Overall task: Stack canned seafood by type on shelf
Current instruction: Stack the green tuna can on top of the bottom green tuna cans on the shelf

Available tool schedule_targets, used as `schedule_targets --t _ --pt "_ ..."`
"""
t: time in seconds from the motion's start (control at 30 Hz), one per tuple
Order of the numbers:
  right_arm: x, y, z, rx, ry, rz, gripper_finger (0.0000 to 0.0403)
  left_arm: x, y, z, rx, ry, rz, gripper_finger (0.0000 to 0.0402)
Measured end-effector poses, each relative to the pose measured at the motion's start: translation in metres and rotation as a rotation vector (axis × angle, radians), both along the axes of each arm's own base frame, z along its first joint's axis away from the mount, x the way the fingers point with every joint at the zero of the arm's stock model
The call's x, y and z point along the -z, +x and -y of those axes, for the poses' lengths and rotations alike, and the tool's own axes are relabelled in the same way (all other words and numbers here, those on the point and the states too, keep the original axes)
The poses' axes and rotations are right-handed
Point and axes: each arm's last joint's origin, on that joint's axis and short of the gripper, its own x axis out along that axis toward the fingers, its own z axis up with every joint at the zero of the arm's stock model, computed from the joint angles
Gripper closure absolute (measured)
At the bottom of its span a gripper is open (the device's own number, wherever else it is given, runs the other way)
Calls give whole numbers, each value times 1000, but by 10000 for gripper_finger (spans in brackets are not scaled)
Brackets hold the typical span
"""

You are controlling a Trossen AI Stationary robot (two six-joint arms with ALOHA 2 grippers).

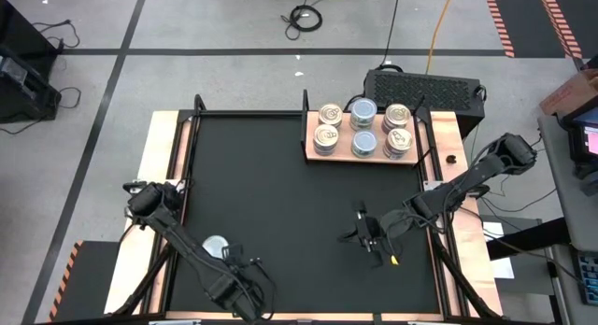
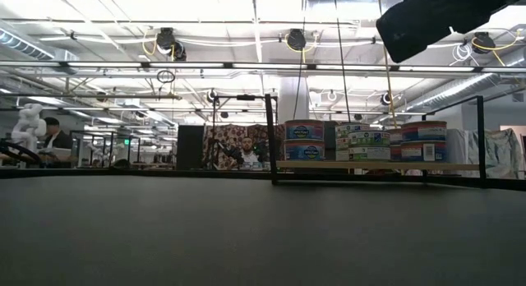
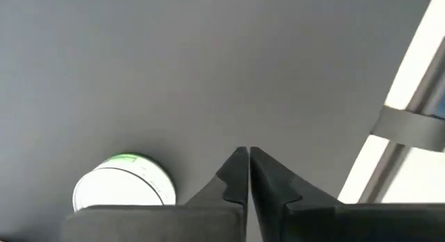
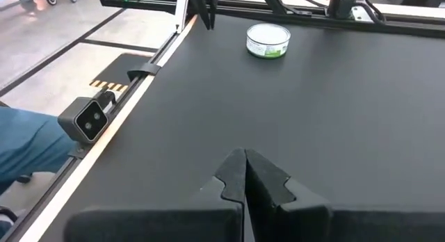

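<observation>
The shelf (image 1: 428, 129), a light-brown board, lies at the table's far right and carries six stacks of canned seafood (image 1: 363, 129). The middle stacks have silvery-blue lids and the outer ones cream-gold pull-tab lids; the low view shows the stacked tins (image 2: 370, 142) too. One loose tin (image 1: 216, 246) with a plain lid and a green label rests flat on the black mat near the left front, also seen as the tin (image 3: 125, 190) (image 4: 268, 40). My left gripper (image 3: 247, 153) points down, shut, just beside this tin and clear of it. My right gripper (image 4: 244, 153) is shut above the mat's right half, pointing toward the table's left.
Black frame rails and posts (image 1: 306, 105) border the mat, with wooden strips (image 1: 159, 176) outside them. A black box (image 1: 420, 87) stands behind the shelf. A small camera (image 4: 87, 120) sits at the near edge. People sit in the room beyond (image 2: 248, 154).
</observation>
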Motion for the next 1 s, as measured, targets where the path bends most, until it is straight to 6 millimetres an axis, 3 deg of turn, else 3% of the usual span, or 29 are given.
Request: schedule_targets --t 0.2,0.4,0.53,0.77,1.0 --pt "0 0 0 -21 -44 11 403 7 -9 -1 -58 50 -53 318" --pt "0 0 0 -42 -90 19 403 7 -20 -9 -241 194 -100 253" --pt "1 0 0 -44 -91 17 403 13 -28 -4 -213 214 -88 246" --pt "1 -1 0 -49 -94 8 403 32 -60 11 -99 329 -49 245" --pt "2 -1 0 -49 -99 -3 403 64 -91 21 -57 358 -4 245"
